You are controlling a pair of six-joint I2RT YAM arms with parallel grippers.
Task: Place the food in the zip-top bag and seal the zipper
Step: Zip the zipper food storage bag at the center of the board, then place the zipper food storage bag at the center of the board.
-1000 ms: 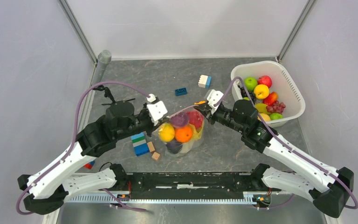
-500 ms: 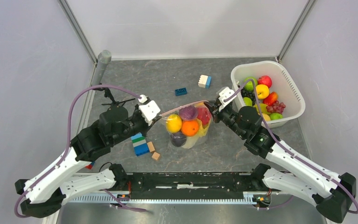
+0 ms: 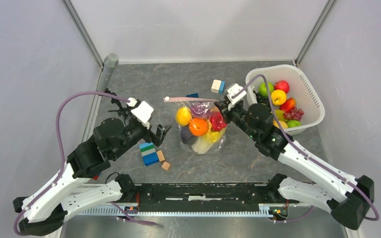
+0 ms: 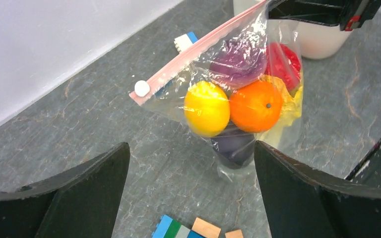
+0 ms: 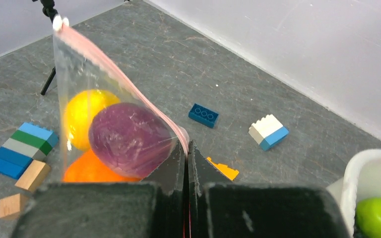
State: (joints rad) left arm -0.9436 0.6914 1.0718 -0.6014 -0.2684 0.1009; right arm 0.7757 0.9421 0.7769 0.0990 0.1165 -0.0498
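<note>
Nearest the arm bases, a stack of coloured blocks (image 3: pixel 149 152) and two wooden blocks (image 3: pixel 165 165) lie on the table (image 3: pixel 144 84). Just beyond them, the left gripper (image 3: pixel 159 131) is held with its fingers spread wide and nothing between them. The left wrist view shows the zip-top bag (image 4: pixel 238 99) clear of both fingers. In that view the contents are plainly seen: a yellow fruit (image 4: pixel 207 108), an orange fruit (image 4: pixel 256 105), a purple piece (image 4: pixel 238 62) and a red piece (image 4: pixel 283 59). A white slider (image 4: pixel 142 88) sits at the free end of the zipper (image 4: pixel 198 49). The right gripper (image 3: pixel 222 105) is clamped on the other end, and this pinch is shown closely only in the right wrist view. Farther off lie a blue brick (image 5: pixel 203 115) and a white-and-blue block (image 5: pixel 269 131). The white basket (image 3: pixel 307 84), which holds more fruit, is seen whole only from above.
</note>
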